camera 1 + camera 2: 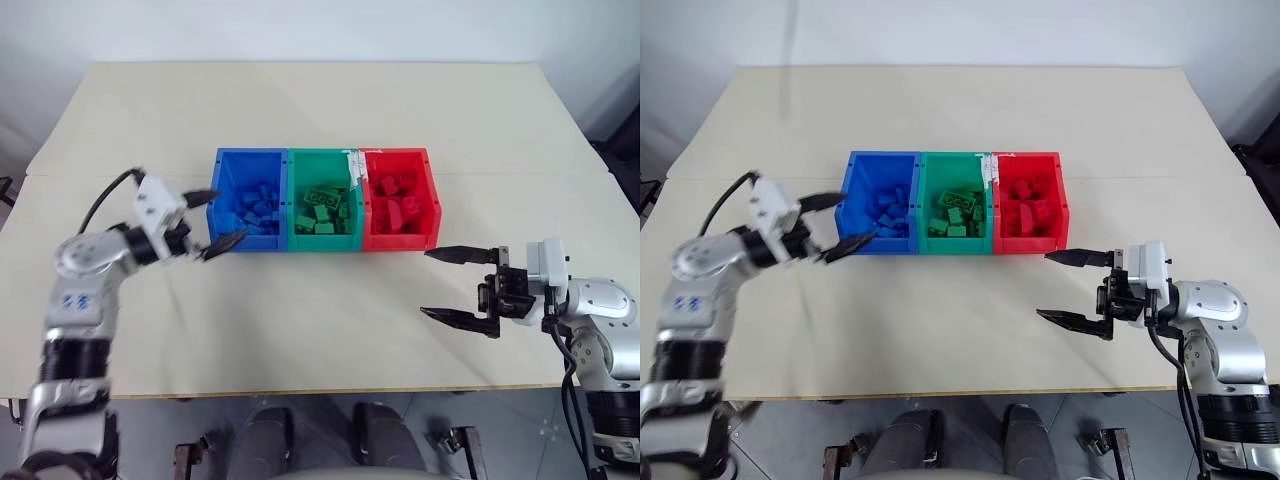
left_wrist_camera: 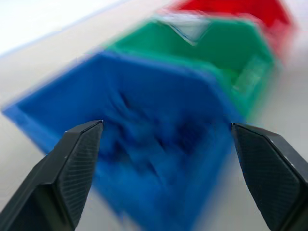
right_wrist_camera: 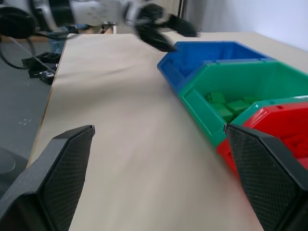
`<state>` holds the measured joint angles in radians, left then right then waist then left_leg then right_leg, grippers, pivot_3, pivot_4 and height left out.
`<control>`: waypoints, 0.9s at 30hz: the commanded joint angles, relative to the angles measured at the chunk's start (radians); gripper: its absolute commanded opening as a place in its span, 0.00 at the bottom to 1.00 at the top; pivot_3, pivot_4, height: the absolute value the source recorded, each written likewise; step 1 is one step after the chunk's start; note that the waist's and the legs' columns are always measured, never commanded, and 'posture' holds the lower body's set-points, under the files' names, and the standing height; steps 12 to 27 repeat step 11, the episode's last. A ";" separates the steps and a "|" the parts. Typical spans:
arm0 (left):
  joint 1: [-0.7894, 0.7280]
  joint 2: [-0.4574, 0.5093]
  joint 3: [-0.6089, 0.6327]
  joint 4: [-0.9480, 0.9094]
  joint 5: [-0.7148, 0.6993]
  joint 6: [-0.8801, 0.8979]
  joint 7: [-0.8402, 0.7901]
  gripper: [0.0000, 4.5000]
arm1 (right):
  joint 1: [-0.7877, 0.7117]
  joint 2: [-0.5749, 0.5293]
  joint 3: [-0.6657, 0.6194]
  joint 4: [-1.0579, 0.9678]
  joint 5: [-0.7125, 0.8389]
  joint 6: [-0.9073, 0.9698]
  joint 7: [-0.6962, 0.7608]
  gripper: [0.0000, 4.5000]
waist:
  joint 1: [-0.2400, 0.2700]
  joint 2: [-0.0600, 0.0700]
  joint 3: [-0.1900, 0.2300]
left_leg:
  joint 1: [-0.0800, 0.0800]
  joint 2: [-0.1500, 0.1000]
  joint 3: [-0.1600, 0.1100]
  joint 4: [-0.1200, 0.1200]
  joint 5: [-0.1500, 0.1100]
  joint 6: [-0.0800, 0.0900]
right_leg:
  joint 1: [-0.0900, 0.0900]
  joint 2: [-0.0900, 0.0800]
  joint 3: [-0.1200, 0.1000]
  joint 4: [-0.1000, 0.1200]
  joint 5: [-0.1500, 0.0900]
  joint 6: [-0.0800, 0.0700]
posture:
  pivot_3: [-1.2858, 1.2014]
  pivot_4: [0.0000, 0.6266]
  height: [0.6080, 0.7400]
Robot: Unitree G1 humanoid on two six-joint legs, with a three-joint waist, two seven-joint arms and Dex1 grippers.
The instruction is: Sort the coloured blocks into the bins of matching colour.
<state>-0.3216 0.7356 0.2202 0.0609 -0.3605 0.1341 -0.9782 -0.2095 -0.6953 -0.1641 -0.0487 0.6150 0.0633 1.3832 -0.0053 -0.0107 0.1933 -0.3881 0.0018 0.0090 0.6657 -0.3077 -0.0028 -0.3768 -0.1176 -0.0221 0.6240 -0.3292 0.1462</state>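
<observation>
Viewing from the left eye, three joined open-topped plastic bins stand in a row near the middle of the pale beige tabletop (image 1: 320,110): the blue bin (image 1: 226,165), the green bin (image 1: 298,165) and the red bin (image 1: 425,165). Small studded plastic bricks lie inside each: blue blocks (image 1: 258,208) in the blue bin, green blocks (image 1: 322,212) in the green, red blocks (image 1: 397,205) in the red. No loose block is visible on the tabletop, so the sort appears complete or nearly so.

The left claw (image 1: 212,220) sits at the blue bin's outer front corner, fingers apart and empty; this placement suits a drop into that bin. The right claw (image 1: 460,285) hangs in front of the red bin, one fingertip near its corner, fingers spread and holding nothing, which reads as a waiting posture.

From the right eye, the same layout applies.

From the left wrist, both fingers stand wide apart with the blue bin between and beyond them; motion blur hides its contents.

From the right wrist, the open fingers frame bare tabletop beside the row of bins, with the left claw at the blue bin's far end.
</observation>
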 commanded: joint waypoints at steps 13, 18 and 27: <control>0.372 0.032 0.173 -0.268 -0.062 0.096 0.066 0.99 | -0.046 0.012 -0.015 0.069 -0.010 -0.028 -0.011 1.00 | 0.005 0.001 0.000 | 0.001 -0.005 -0.003 -0.002 -0.001 0.001 | 0.001 -0.014 -0.002 -0.003 0.000 -0.001 | 0.52 0.24 1.00; 0.372 0.032 0.173 -0.268 -0.062 0.096 0.066 0.99 | -0.046 0.012 -0.015 0.069 -0.010 -0.028 -0.011 1.00 | 0.005 0.001 0.000 | 0.001 -0.005 -0.003 -0.002 -0.001 0.001 | 0.001 -0.014 -0.002 -0.003 0.000 -0.001 | 0.52 0.24 1.00; 0.372 0.032 0.173 -0.268 -0.062 0.096 0.066 0.99 | -0.046 0.012 -0.015 0.069 -0.010 -0.028 -0.011 1.00 | 0.005 0.001 0.000 | 0.001 -0.005 -0.003 -0.002 -0.001 0.001 | 0.001 -0.014 -0.002 -0.003 0.000 -0.001 | 0.52 0.24 1.00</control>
